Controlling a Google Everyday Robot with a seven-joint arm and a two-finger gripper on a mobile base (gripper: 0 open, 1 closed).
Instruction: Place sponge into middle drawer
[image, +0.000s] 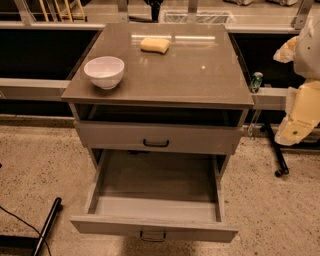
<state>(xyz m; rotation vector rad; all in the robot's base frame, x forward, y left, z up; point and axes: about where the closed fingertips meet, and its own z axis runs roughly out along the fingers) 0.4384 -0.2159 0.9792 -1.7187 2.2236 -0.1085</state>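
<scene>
The pale yellow sponge (155, 45) lies flat near the back of the cabinet's brown top (190, 75). The middle drawer (157, 177) is pulled far out below, showing its bare grey floor, its side walls and a narrow front panel with a small loop handle (152, 235). Nothing lies in it. My cream-yellow gripper (294, 129) hangs at the right edge of the camera view, higher than the cabinet top. It is well away from the sponge and holds nothing that I can see.
A white bowl (104, 71) stands on the front left of the cabinet top. A shut grey drawer front with a black handle (156, 143) sits above the open drawer. A black wheeled stand (277, 157) is on the right, and a black bar (47, 225) and cable on the floor at left.
</scene>
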